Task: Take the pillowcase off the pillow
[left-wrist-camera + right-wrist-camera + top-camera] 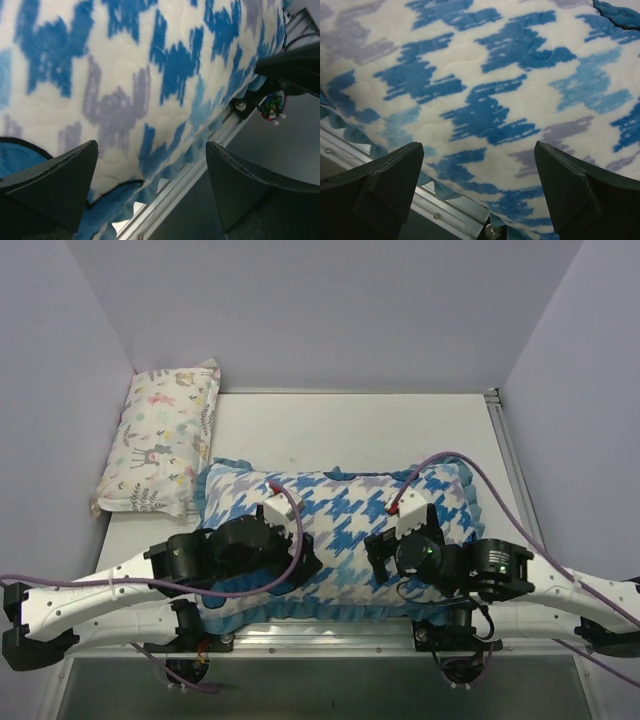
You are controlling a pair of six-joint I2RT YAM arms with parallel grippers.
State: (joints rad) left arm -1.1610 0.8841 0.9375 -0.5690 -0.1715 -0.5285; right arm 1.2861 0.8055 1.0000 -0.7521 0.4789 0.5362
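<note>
The blue-and-white houndstooth pillowcase [345,525] with blue ruffled trim lies full and plump at the table's near edge. The white pillow is hidden inside it. My left gripper [250,552] hovers over the case's near left part. In the left wrist view it [151,145] is open and empty above the fabric [125,75], with the dark blue bear shape [30,155] at lower left. My right gripper [415,555] is over the near right part. In the right wrist view it [479,145] is open and empty above the fabric [485,100].
A small pastel animal-print pillow [160,440] lies at the back left against the wall. The white table [350,430] is walled on three sides. The metal near rail [170,195] runs just under the ruffle and also shows in the right wrist view [455,207].
</note>
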